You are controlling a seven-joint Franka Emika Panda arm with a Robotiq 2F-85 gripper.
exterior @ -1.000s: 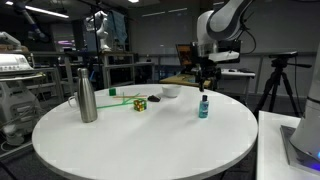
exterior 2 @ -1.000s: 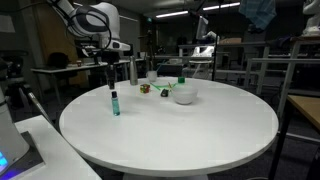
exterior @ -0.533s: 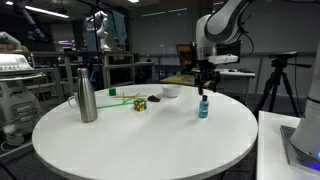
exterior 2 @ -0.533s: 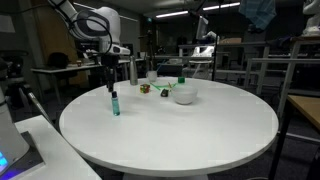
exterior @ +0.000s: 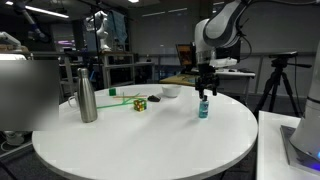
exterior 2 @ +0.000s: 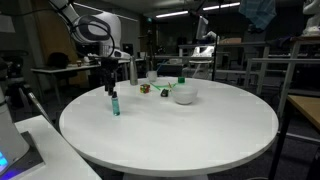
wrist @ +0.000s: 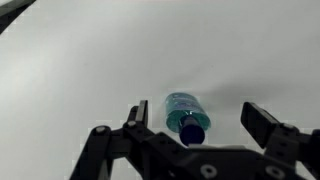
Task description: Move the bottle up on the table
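The small teal-blue bottle (exterior: 204, 108) with a dark cap stands upright on the round white table (exterior: 140, 145); it also shows in an exterior view (exterior 2: 115, 102) near the table's edge. My gripper (exterior: 205, 92) hangs straight above it, fingers open, just over the cap in both exterior views (exterior 2: 111, 87). In the wrist view the bottle (wrist: 185, 113) sits between the two spread fingers, gripper (wrist: 196, 117) open, neither finger touching it.
A tall steel flask (exterior: 87, 92) stands at the table's far side. A small coloured cube (exterior: 140, 103), a green object (exterior: 112, 92) and a white bowl (exterior 2: 184, 94) stand near the table's middle and back. Lab furniture surrounds the table.
My gripper has come down a little toward the bottle's cap. The bottle has not moved.
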